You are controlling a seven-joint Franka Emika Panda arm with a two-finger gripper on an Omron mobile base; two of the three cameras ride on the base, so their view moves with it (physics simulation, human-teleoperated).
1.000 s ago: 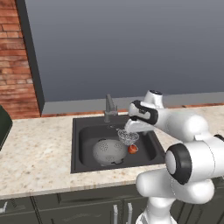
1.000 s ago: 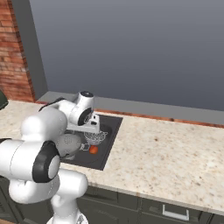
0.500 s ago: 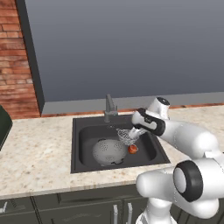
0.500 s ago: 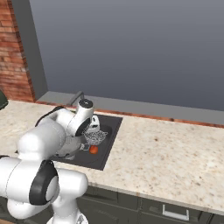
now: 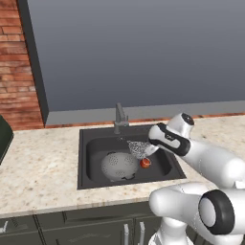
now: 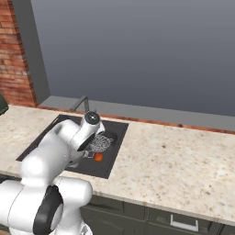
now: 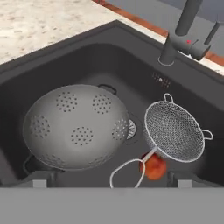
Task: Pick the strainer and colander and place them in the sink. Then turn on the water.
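The dark sink (image 7: 52,57) holds the grey colander (image 7: 72,127), lying upside down at its left. The small wire-mesh strainer (image 7: 175,131) lies beside it, its loop handle over a small red fruit (image 7: 154,166). My gripper (image 7: 111,178) hovers open above them, holding nothing, with its fingertips (image 7: 39,178) spread wide. From the left base view, my gripper (image 5: 149,145) is just right of the strainer (image 5: 138,148), up and to the right of the colander (image 5: 118,165). The faucet (image 7: 183,30) stands at the rear edge. No water is in view at it.
Speckled counter (image 5: 38,167) runs on both sides of the sink (image 5: 83,162). A grey wall panel and a brick wall (image 5: 14,62) stand behind. The faucet (image 5: 119,115) rises close to my hand. A dark object (image 5: 4,136) sits at the far left edge.
My hand and forearm have swung a little to the right while the gripper stays open. The strainer and colander lie where they were.
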